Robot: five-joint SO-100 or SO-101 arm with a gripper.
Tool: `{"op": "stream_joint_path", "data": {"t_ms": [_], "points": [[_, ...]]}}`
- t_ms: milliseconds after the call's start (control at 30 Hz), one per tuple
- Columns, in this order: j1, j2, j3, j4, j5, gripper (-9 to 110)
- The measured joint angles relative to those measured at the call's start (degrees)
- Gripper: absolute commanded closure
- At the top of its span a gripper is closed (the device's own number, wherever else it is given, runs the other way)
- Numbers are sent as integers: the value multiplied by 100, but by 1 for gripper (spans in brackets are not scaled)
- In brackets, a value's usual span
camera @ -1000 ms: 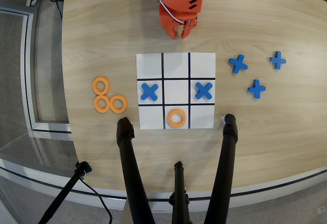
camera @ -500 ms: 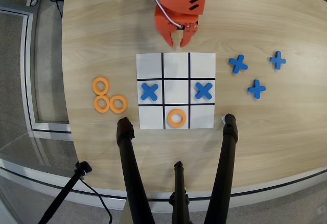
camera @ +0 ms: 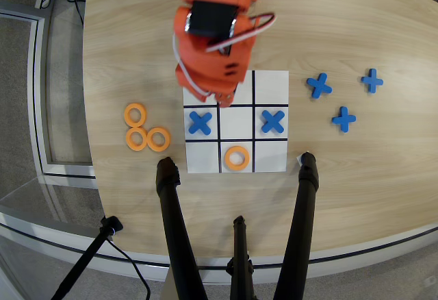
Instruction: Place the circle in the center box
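Four rings [camera: 146,129] in all: three sit together left of the sheet [camera: 270,163], one in its bottom middle square. I guess each is light and stiff; I would pinch the rim. Five blue crosses [camera: 199,122]. Center box [camera: 236,122] is empty. Gripper [camera: 213,98] hangs above, holding nothing; open or closed, I cannot tell.

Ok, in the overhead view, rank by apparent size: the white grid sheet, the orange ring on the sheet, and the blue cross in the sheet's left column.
1. White grid sheet, clearly largest.
2. Blue cross and orange ring: look about alike, so unranked.
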Motion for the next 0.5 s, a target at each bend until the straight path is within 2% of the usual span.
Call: {"op": "stream_joint_path", "data": {"t_ms": [300, 500], "points": [[580, -2470, -2496, 0, 176, 89], [782, -3647, -3542, 0, 255, 89]]}}
